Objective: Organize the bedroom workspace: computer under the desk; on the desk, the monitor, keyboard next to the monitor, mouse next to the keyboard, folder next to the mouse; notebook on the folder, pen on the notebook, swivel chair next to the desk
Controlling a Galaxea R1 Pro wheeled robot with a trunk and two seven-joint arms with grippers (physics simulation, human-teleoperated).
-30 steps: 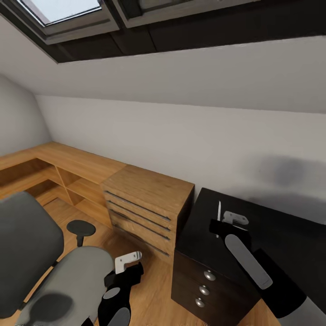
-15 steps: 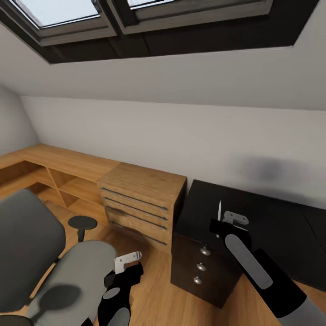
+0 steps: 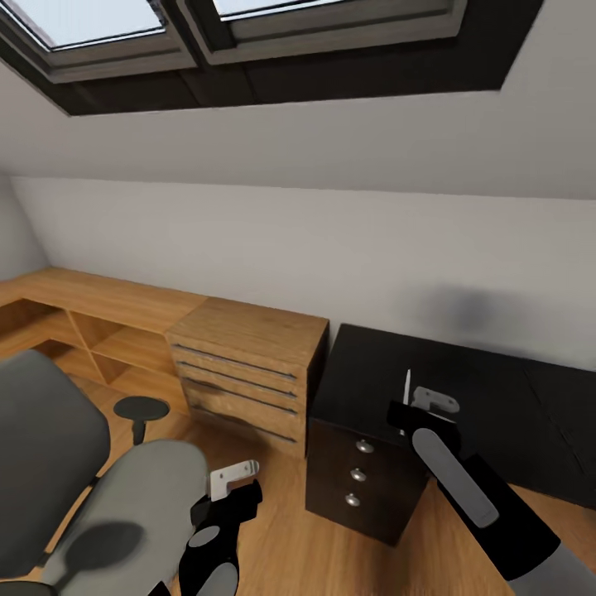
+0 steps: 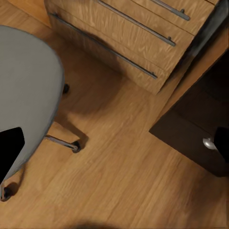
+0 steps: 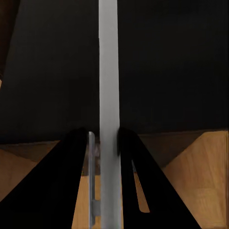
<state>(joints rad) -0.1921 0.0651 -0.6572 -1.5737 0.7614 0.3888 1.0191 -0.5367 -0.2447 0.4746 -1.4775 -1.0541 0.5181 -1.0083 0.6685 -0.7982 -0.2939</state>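
Right jaws (image 3: 406, 410) clamped on a thin upright pen (image 3: 406, 387) above the black table (image 3: 497, 397), left jaws (image 3: 236, 476) empty, opening unclear, beside the swivel chair (image 3: 141, 505) seat

A wooden drawer chest (image 3: 248, 372) stands against the white wall (image 3: 331, 240), joined to low open shelving (image 3: 91, 331). Skylights (image 3: 248, 25) sit overhead; wood floor (image 4: 124, 176) below.

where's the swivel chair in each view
Head view: swivel chair at lower left, beside the left gripper.
Left wrist view: its grey seat along one edge, above the wood floor.
Right wrist view: not in it.
Shared landmark: the dark drawer cabinet.
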